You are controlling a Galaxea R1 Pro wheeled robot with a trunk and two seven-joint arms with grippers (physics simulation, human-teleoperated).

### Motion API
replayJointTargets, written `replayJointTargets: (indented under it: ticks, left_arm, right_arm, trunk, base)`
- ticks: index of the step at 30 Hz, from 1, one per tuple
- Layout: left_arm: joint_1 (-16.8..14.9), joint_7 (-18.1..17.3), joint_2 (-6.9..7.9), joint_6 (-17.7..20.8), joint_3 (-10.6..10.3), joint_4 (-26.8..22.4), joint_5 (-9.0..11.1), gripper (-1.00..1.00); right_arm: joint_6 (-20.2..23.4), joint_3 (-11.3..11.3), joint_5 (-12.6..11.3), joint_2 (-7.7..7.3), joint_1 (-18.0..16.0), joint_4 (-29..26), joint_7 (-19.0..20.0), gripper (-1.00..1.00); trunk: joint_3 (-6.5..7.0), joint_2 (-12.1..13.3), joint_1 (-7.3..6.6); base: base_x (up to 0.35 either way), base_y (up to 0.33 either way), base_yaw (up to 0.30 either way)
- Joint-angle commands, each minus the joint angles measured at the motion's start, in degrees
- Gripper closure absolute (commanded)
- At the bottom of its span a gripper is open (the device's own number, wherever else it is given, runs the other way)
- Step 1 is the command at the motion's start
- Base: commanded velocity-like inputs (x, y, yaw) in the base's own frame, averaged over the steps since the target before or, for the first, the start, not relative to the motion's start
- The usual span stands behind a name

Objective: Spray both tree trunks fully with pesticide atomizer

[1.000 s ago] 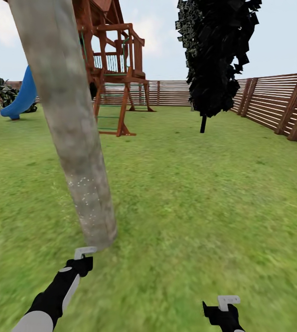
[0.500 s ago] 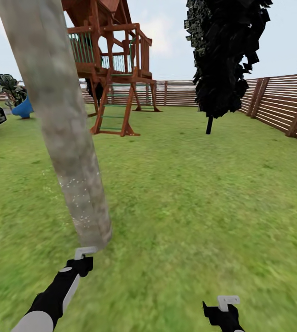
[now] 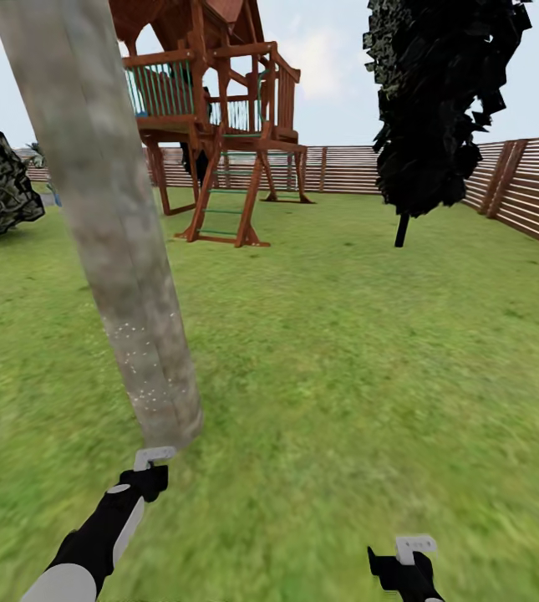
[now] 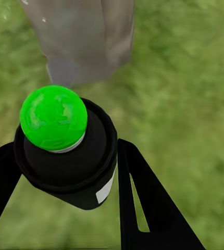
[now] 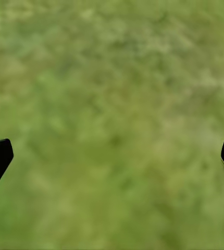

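Gripping atomizer (image 4: 65, 151), left gripper (image 4: 60, 172) | trunk (image 3: 110, 226) close ahead | right gripper (image 5: 112, 156) spread | playset (image 3: 211, 125), probably distant

The thick tree trunk (image 3: 119, 251) rises just ahead of the left tool (image 4: 65, 172), blocking any forward reach there. To the trunk's right the lawn (image 3: 369, 351) lies open as far as the play tower (image 3: 219, 125), the black-leaved tree (image 3: 436, 100) and the fence (image 3: 520, 184). Under the right tool (image 5: 112, 156), spread wide, is bare grass.

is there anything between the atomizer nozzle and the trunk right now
Nothing visible. The left gripper holds the atomizer with its green top aimed at the trunk, and only open air and grass lie between them.
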Motion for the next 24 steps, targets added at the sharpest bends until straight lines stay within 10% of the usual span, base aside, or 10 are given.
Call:
replayJointTargets:
  ticks: [1, 24]
  left_arm:
    - [0.00, 0.01, 0.00, -0.02, 0.00, -0.02, -0.01, 1.00]
    - [0.00, 0.10, 0.09, 0.05, 0.09, -0.05, 0.07, 1.00]
  right_arm:
    - [0.00, 0.00, 0.00, 0.00, 0.00, 0.00, 0.00, -1.00]
    - [0.00, 0.00, 0.00, 0.00, -0.02, 0.00, 0.00, -1.00]
  trunk:
    - [0.00, 0.00, 0.00]
    - [0.00, 0.00, 0.00]
  base:
    - [0.014, -0.273, 0.277]
    - [0.065, -0.273, 0.152]
